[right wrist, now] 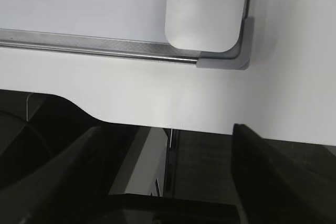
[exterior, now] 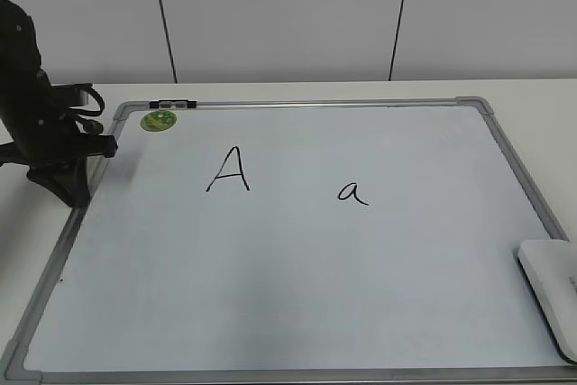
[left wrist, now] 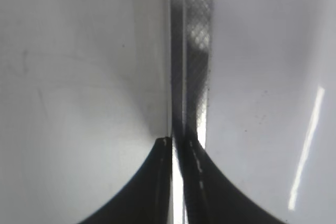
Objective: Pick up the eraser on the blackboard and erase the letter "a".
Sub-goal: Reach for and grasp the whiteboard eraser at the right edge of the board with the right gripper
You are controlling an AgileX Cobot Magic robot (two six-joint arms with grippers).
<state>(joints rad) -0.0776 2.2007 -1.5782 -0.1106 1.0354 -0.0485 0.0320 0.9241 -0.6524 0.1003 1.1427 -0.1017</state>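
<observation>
The blackboard (exterior: pixel 315 286) is a white board with a grey frame, lying flat on the table. The letter "a" (exterior: pixel 352 193) is written right of its middle. The white eraser (exterior: pixel 550 279) lies in the board's near right corner and shows at the top of the right wrist view (right wrist: pixel 205 9). My right gripper (right wrist: pixel 167 129) is open and empty, hanging past the table's front edge, short of the eraser; it is out of the exterior view. My left gripper (exterior: pixel 72 191) is shut on the board's left frame rail (left wrist: pixel 191 51); its fingertips (left wrist: pixel 179 142) pinch the thin edge there.
A capital "A" (exterior: pixel 229 170) is written left of the small "a". A round green magnet (exterior: pixel 159 119) sits in the board's far left corner beside a small black-and-white clip (exterior: pixel 171 103). A grey corner cap (right wrist: pixel 239 61) lies by the eraser.
</observation>
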